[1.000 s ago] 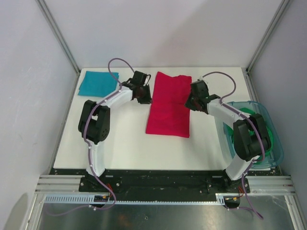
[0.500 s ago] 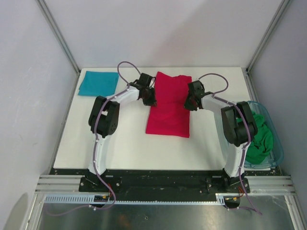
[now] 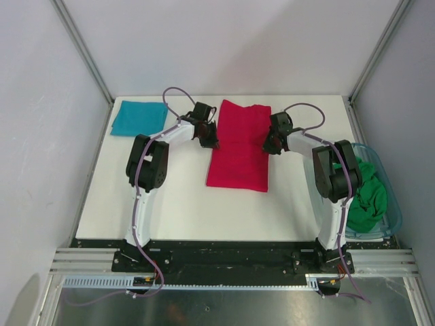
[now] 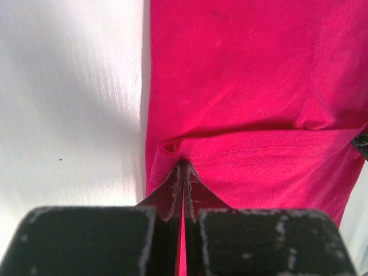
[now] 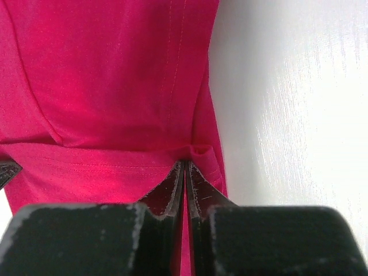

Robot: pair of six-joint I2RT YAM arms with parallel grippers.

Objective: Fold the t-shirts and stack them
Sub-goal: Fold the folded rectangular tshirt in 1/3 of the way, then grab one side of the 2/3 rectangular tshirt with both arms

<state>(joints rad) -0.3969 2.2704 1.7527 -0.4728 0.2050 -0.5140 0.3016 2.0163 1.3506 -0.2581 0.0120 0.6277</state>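
A crimson-red t-shirt [image 3: 239, 148] lies as a long folded strip in the middle of the table. My left gripper [image 3: 209, 140] is shut on its left edge, the cloth pinched between the jaws [image 4: 183, 167]. My right gripper [image 3: 270, 145] is shut on the shirt's right edge, with a small fold bunched at the fingertips [image 5: 185, 164]. A folded teal-blue t-shirt [image 3: 138, 117] rests flat at the back left corner. The bright green t-shirt [image 3: 367, 193] sits crumpled in the tub at the right.
A see-through blue-green plastic tub [image 3: 394, 210] stands at the table's right edge beside the right arm. White walls and metal posts enclose the table at the back and sides. Purple cables loop over both arms.
Both grippers have closed on the red shirt's side edges. The arms have stretched further back along the shirt, and the right arm still covers part of the tub.
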